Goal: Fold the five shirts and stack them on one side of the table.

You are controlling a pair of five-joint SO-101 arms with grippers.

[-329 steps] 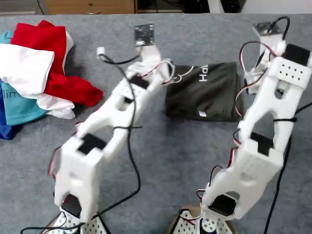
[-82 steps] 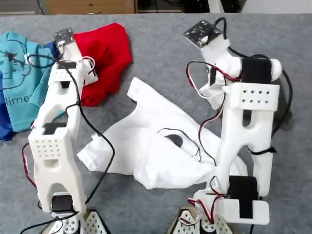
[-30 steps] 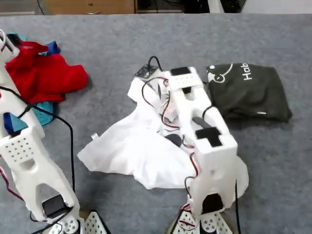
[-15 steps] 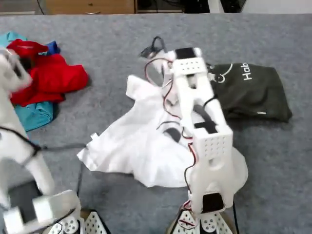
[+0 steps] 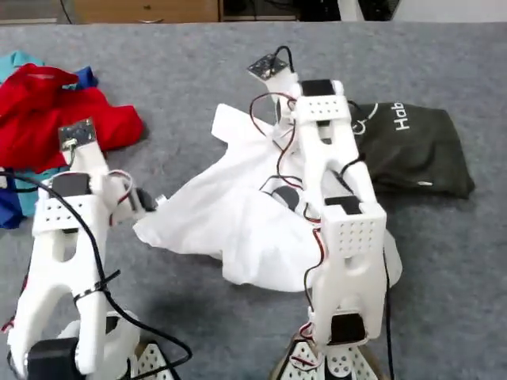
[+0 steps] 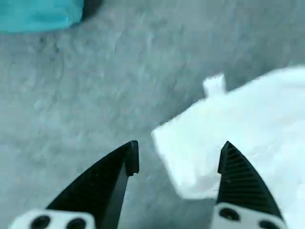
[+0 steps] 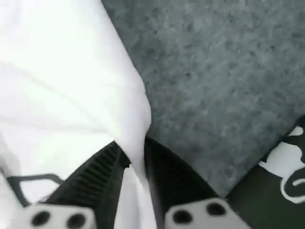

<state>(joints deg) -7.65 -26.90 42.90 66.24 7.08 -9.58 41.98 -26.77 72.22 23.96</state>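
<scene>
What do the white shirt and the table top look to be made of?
The white shirt looks like soft matte knit, probably cotton: it crumples in loose folds. The table seems covered in grey felt or low carpet, judging by its fuzzy, speckled texture.

White arms [image 5: 348, 237], black servos [image 5: 344, 207], dark cables [image 5: 97, 253]
</scene>
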